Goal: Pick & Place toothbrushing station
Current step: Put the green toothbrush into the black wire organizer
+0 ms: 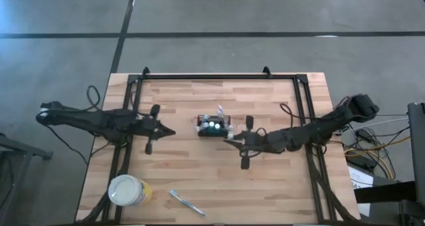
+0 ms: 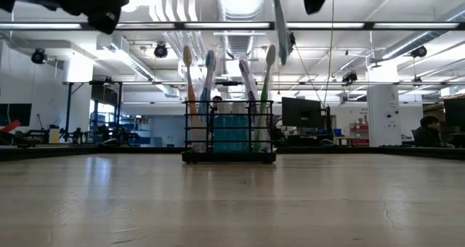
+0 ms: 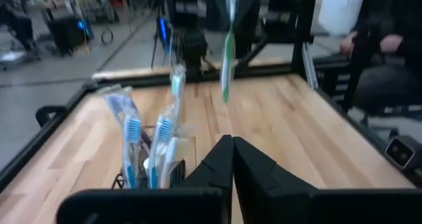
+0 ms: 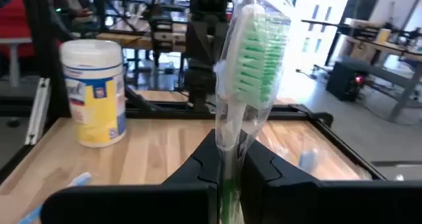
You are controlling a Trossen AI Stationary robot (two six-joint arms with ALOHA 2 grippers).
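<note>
The toothbrushing station (image 1: 212, 127), a small black wire-mesh caddy (image 2: 229, 134), stands on its base at the table's middle with several wrapped toothbrushes upright in it. My right gripper (image 1: 230, 141) hovers just right of and nearer than the caddy, shut on a wrapped green toothbrush (image 4: 250, 59). My left gripper (image 1: 169, 131) hangs in the air left of the caddy, shut (image 3: 231, 161) with nothing in it, pointing level toward the caddy (image 3: 148, 168). My right gripper pinches the green toothbrush's handle (image 4: 228, 184) just below the head, between its two fingers. The fingers reach in level from the table's right and lie across the brush. The brush stands about upright, bristled head above the fingers, handle end (image 2: 282, 54) hanging below, clear of the table.
A round white-and-yellow canister of wipes stands at the near left corner. A loose wrapped toothbrush (image 1: 186, 203) lies flat near the front edge. A black frame rail (image 1: 219, 76) runs along the table's far side and down both side edges.
</note>
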